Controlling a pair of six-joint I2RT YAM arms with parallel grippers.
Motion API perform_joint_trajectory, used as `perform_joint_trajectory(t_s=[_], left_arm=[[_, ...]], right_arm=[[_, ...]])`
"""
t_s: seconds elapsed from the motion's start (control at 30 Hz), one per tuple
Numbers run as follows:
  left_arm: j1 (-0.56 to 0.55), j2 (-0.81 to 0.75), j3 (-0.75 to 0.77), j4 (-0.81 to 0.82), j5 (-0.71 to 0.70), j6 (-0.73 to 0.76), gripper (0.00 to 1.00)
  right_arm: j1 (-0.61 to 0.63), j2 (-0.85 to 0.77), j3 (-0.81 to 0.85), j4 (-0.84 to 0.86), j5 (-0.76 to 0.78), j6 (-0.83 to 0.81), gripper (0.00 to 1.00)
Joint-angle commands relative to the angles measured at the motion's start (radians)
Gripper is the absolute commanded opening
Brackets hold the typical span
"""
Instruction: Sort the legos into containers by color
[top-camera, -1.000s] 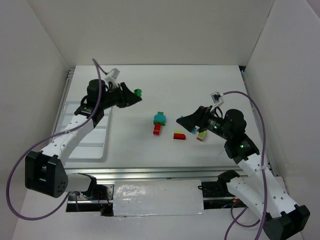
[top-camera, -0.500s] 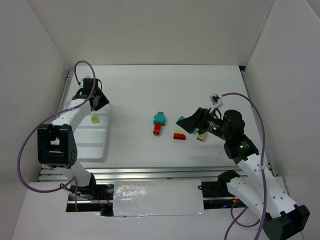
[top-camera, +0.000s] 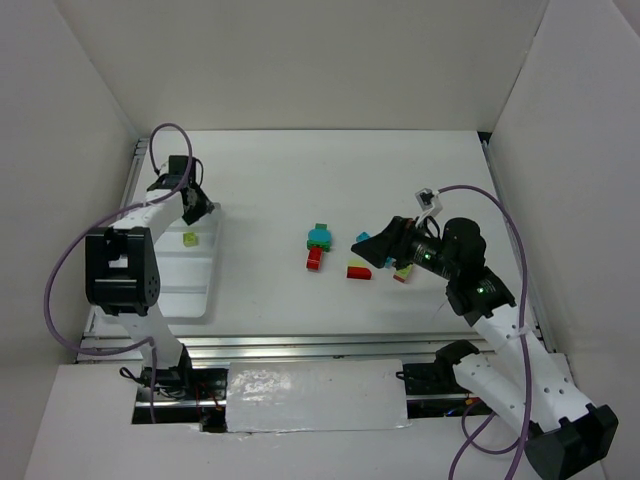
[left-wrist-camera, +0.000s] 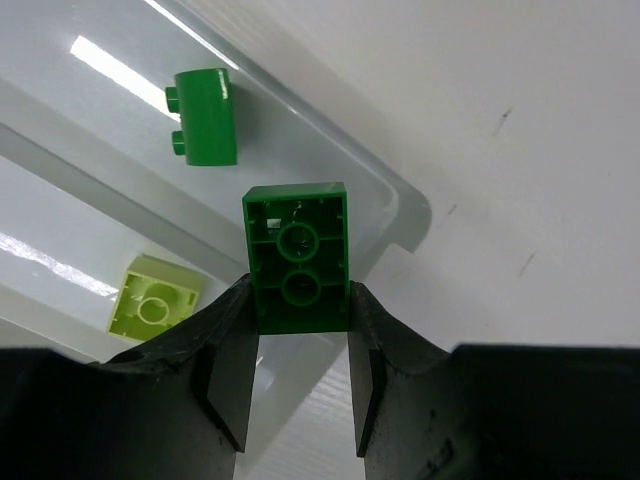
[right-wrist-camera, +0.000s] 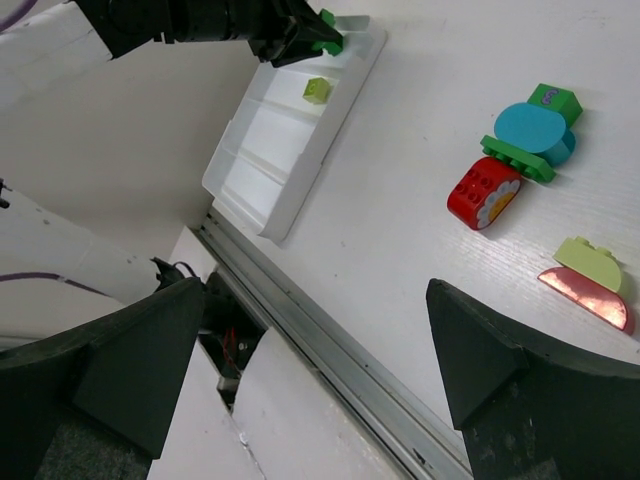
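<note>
My left gripper (left-wrist-camera: 300, 290) is shut on a dark green lego (left-wrist-camera: 298, 258), held above the far corner of the white tray (left-wrist-camera: 400, 210) with its containers. Below it, another dark green lego (left-wrist-camera: 205, 117) lies in one container and a lime lego (left-wrist-camera: 155, 305) in the neighbouring one. From the top view the left gripper (top-camera: 200, 208) hangs over the tray's far end (top-camera: 180, 285), near the lime lego (top-camera: 189, 239). Mid-table lie a teal lego (top-camera: 320, 237), a red lego (top-camera: 314, 258) and a red-and-lime piece (top-camera: 359, 270). My right gripper (top-camera: 372, 247) stands open beside them, holding nothing.
White walls enclose the table on the left, back and right. A metal rail (top-camera: 300, 345) runs along the near edge. Another small lime-and-red piece (top-camera: 403, 270) lies partly under the right gripper. The right wrist view shows the tray (right-wrist-camera: 290, 140) far off, and the red lego (right-wrist-camera: 485, 192).
The left arm swung left from beside the tray to above its far end, carrying the dark green lego. The right arm has not moved.
</note>
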Motion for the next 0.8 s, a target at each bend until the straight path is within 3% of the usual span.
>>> perform_joint_trajectory(t_s=[0.0, 0.1, 0.2, 0.23, 0.43, 0.57, 0.77], left_arm=[[0.024, 0.015, 0.032, -0.005, 0.000, -0.010, 0.24], [0.026, -0.008, 0.023, -0.001, -0.004, -0.013, 0.44], [0.027, -0.025, 0.021, 0.003, 0.011, -0.010, 0.96], [0.027, -0.028, 0.023, 0.001, 0.017, -0.010, 1.00], [0.027, -0.114, 0.005, 0.000, 0.054, -0.013, 1.00], [0.015, -0.287, -0.047, 0.012, 0.114, 0.002, 0.99], [-0.059, -0.499, -0.069, -0.037, 0.199, 0.099, 1.00]], right_arm=[[-0.003, 0.003, 0.002, 0.014, -0.020, -0.015, 1.00], [-0.005, 0.012, 0.001, 0.022, -0.025, -0.012, 1.00], [-0.002, 0.019, -0.004, 0.032, -0.037, -0.003, 1.00], [-0.003, 0.024, -0.007, 0.038, -0.037, -0.001, 1.00], [-0.005, 0.039, -0.018, 0.048, -0.025, 0.002, 1.00], [-0.003, 0.091, -0.001, -0.009, 0.090, 0.010, 1.00], [0.024, 0.343, 0.107, -0.162, 0.308, -0.004, 1.00]])
